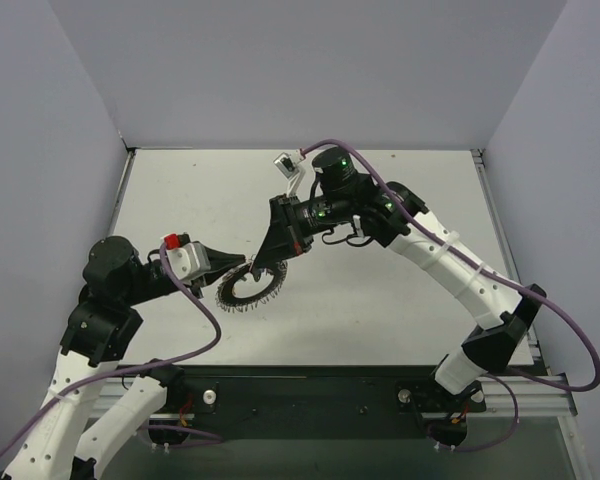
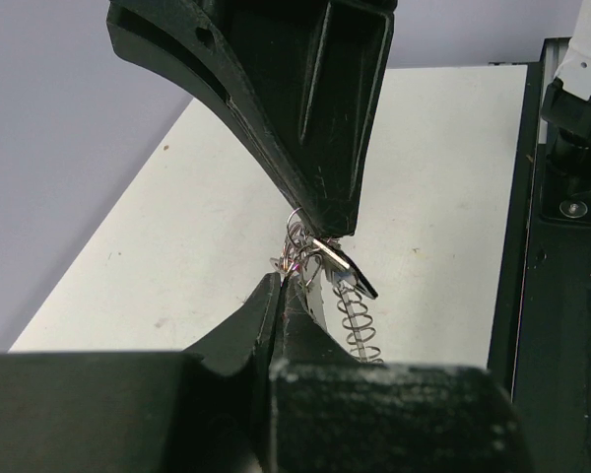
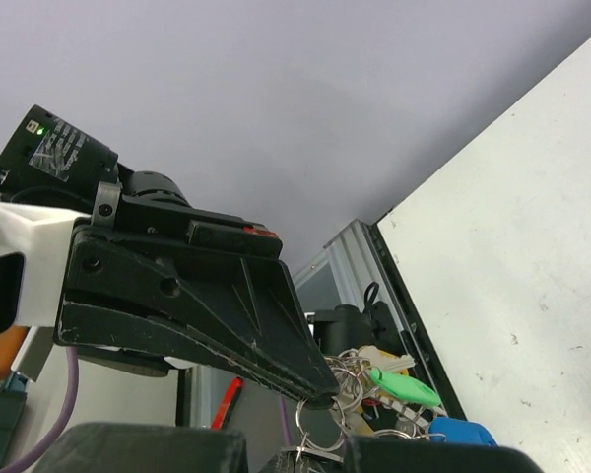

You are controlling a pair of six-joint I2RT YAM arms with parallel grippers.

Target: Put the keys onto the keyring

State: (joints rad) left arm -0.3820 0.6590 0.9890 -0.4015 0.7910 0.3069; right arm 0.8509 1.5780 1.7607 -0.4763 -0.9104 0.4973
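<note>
Here the keyring [image 1: 246, 288] hangs between two arms

From the near left, the left arm [image 1: 130, 275] reaches level over the tabletop [image 1: 360, 320], the left jaws closed tight on wire loops at the tilted keyring's rim. Beyond, the right arm [image 1: 430, 245] folds back and slants down, the right jaws closed among the keys [image 3: 404, 386]; which piece they pinch I cannot tell

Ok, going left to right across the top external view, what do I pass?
Left arm's black elbow joint → red-and-white wrist block → black wire-looped keyring → right arm's black wrist with green lights → white forearm.
</note>
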